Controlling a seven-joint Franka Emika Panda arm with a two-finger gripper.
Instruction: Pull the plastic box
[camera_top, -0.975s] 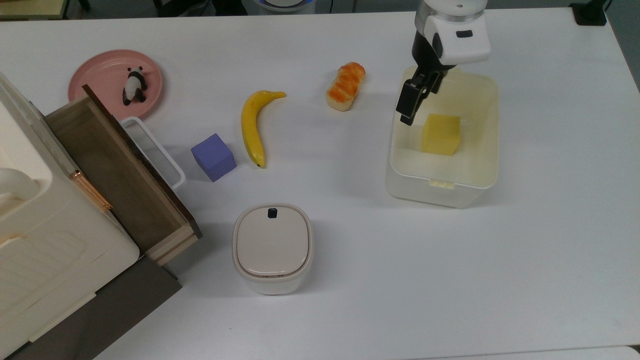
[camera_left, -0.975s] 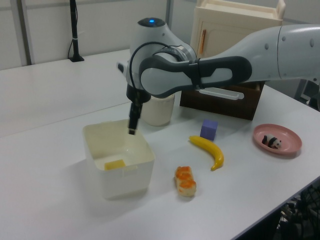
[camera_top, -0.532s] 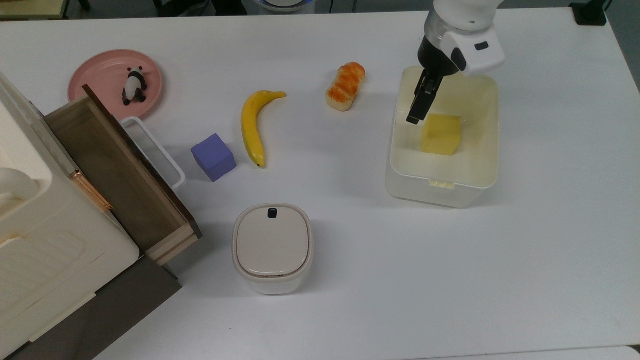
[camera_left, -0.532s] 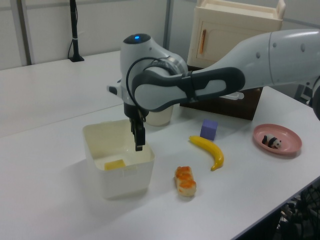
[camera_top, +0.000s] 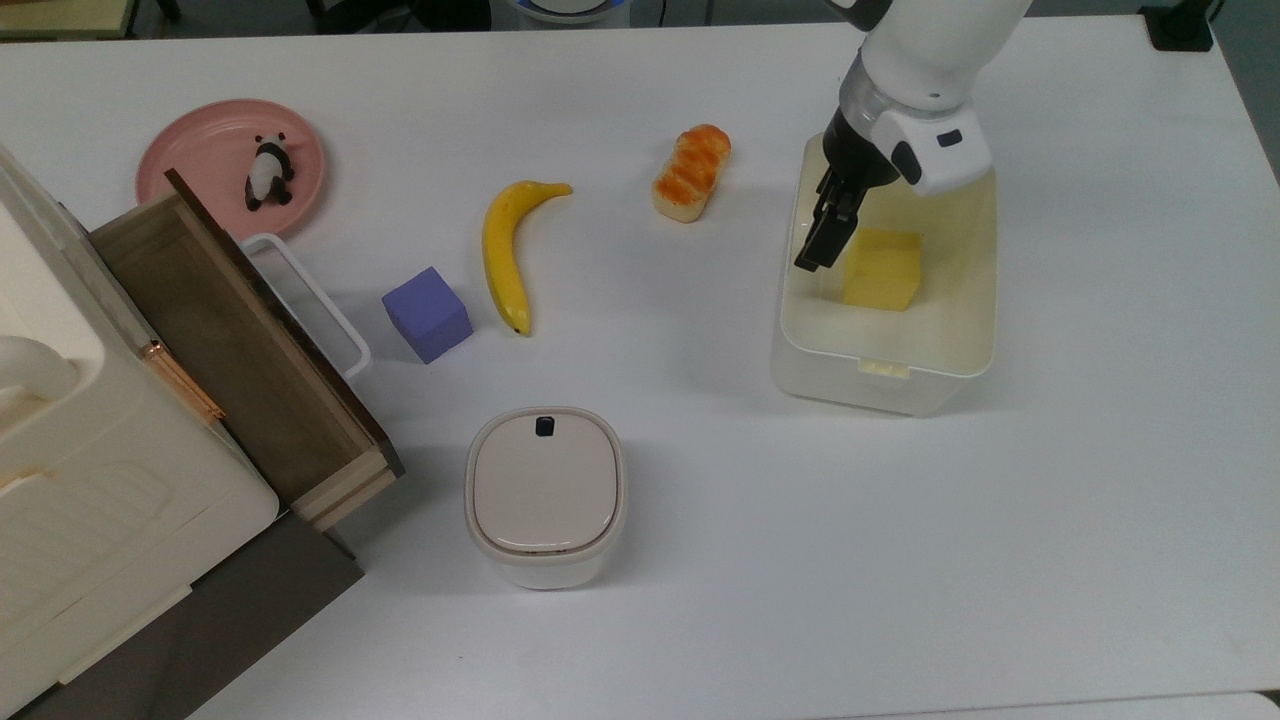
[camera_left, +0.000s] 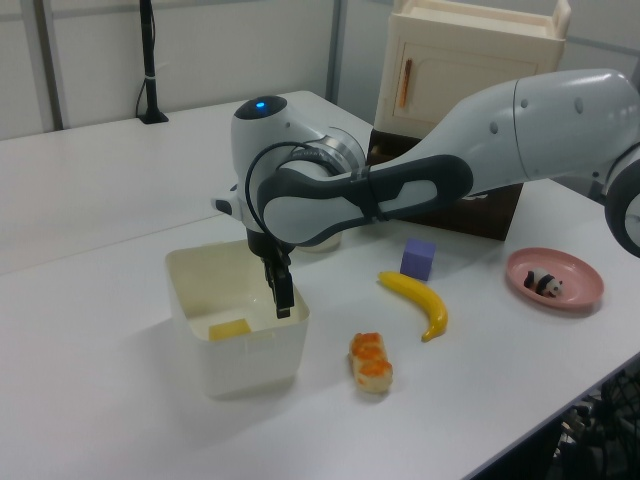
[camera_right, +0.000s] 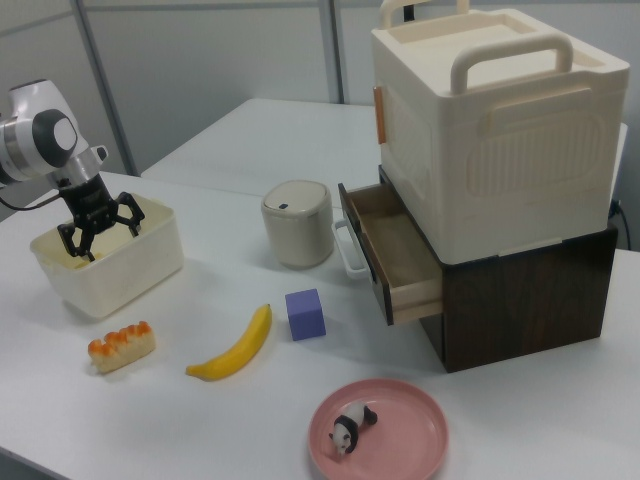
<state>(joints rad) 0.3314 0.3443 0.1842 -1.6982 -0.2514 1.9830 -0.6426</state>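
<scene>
Reaching down over the plastic box, the gripper has its fingers spread wide, as the right view shows. One finger hangs inside the box, just beside the yellow block on its floor. The box wall on the top view's left lies at the fingers.

At the left edge of the right view the gripper hangs with fingers spread over the box, while bread, banana, cube and plate lie across the lower frame.
</scene>
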